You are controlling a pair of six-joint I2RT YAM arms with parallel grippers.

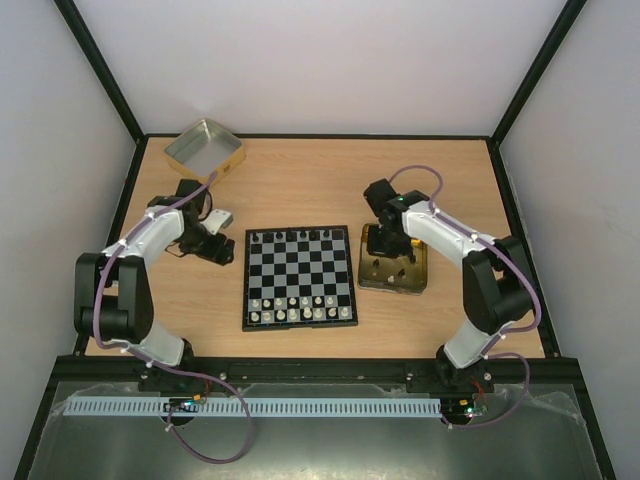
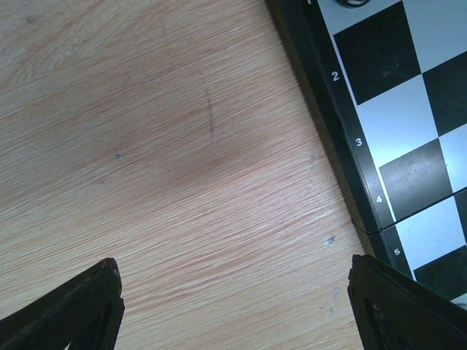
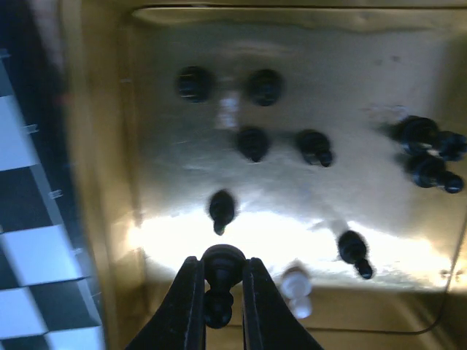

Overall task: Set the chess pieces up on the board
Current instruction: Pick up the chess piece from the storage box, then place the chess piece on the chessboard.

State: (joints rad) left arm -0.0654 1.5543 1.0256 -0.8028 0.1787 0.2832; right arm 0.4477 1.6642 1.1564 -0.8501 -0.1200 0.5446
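Observation:
The board [image 1: 298, 276] lies mid-table, with black pieces along its far row and silvery-white pieces on its near rows. My right gripper [image 3: 221, 271] hangs over the gold tin [image 1: 393, 268] and is shut on a black chess piece [image 3: 221, 281], held between the fingers. Several more black pieces [image 3: 252, 142] lie loose on the tin's floor, with one white piece [image 3: 298, 288]. My left gripper [image 2: 233, 299] is open and empty, low over bare wood just left of the board's edge [image 2: 343, 157]. It appears in the top view [image 1: 222, 250] too.
A silver-lined square tin [image 1: 204, 148] stands at the back left of the table. Black frame rails run along the table's sides. The board's numbered border [image 2: 336, 76] is close to my left gripper's right finger [image 2: 401, 306].

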